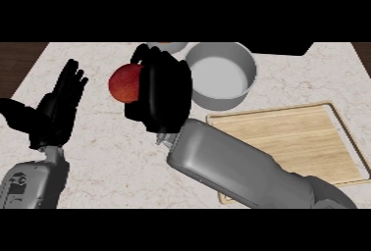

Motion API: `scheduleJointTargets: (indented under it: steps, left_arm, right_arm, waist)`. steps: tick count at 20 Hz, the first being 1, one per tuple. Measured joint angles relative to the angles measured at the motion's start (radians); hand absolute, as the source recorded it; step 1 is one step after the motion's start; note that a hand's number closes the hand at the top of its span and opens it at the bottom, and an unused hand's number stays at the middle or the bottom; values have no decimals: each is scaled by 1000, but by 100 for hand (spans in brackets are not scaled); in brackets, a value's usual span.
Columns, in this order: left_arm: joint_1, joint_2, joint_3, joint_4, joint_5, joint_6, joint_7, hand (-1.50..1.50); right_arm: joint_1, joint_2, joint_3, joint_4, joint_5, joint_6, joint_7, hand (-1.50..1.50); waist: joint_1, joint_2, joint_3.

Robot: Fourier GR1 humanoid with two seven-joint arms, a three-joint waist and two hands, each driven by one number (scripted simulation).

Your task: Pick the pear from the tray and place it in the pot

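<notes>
The pear point(125, 82) is held in the curled right hand point(163, 93) at upper centre, lifted off the tray point(290, 135) and just left of the pot point(221, 73), where it is not yet placed; the left hand point(54, 110) rests open.

A pale speckled marble counter point(116, 162) fills the view; dark wood floor point(16, 61) shows left of it.

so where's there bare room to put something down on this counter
The wooden tray lies bare at right. Pale marble counter is free between the two forearms. The round grey pot is empty inside. It is crowded at top centre, where the right hand holds the red fruit, and the open left hand rests at left.
</notes>
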Motion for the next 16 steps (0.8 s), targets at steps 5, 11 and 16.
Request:
scheduleJointTargets:
  steps: [5,11,16]
  left_arm:
    - [-4,-6,-4,-14,-13,18,14,0]
    - [-4,6,13,-15,3,2,16,0]
    - [-9,0,9,-7,-2,0,13,0]
  right_arm:
    - [-33,2,8,186,61,-24,-5,150]
    - [-66,3,13,409,98,-31,-15,150]
    - [-52,4,5,532,39,-94,-69,150]
  waist:
    - [-15,0,0]
    - [-17,5,0]
    - [-12,11,1]
